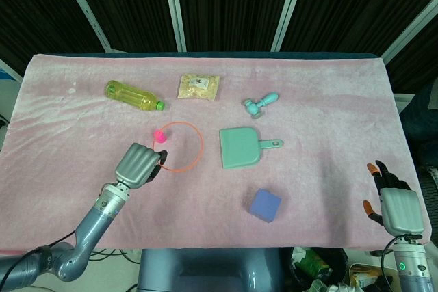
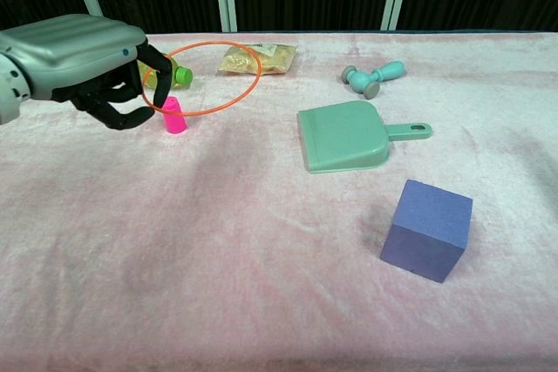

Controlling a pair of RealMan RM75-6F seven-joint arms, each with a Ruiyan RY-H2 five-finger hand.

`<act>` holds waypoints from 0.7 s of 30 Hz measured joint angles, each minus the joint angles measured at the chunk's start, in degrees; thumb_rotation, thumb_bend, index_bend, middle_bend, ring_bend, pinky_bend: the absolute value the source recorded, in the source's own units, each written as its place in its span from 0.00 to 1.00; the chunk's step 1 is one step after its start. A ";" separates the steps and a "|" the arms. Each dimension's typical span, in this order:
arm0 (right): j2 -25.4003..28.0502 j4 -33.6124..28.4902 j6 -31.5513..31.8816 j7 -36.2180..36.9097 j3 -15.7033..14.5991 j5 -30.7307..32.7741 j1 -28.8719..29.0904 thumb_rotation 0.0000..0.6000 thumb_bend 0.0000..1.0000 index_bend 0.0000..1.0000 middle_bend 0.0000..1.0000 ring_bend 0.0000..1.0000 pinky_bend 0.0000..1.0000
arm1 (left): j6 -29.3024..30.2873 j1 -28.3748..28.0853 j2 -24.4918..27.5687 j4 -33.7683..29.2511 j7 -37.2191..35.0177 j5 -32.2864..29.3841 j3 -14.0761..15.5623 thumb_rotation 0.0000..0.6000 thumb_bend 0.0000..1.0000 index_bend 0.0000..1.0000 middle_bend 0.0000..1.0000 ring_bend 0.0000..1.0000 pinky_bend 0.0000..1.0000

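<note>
Orange ring, pinched at one edge by left hand, raised above pink peg: thin grip may slip, dropping it beside the peg; right hand idle, fingers spread.

no readable text anywhere, snack bag bears a small label, its print too small to make out

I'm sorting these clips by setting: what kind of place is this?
Probably a lab or test bench rather than a home: a table under a pink cloth, unrelated items laid out apart, such as a dustpan and blue block, and dark slatted panels behind.
</note>
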 measured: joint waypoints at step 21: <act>-0.09 0.00 0.04 -0.33 0.15 0.40 -0.02 1.00 0.24 0.14 0.08 0.23 0.34 | -4.60 -5.22 -6.07 16.16 -4.27 -9.39 -1.63 1.00 0.46 0.63 0.96 0.95 0.94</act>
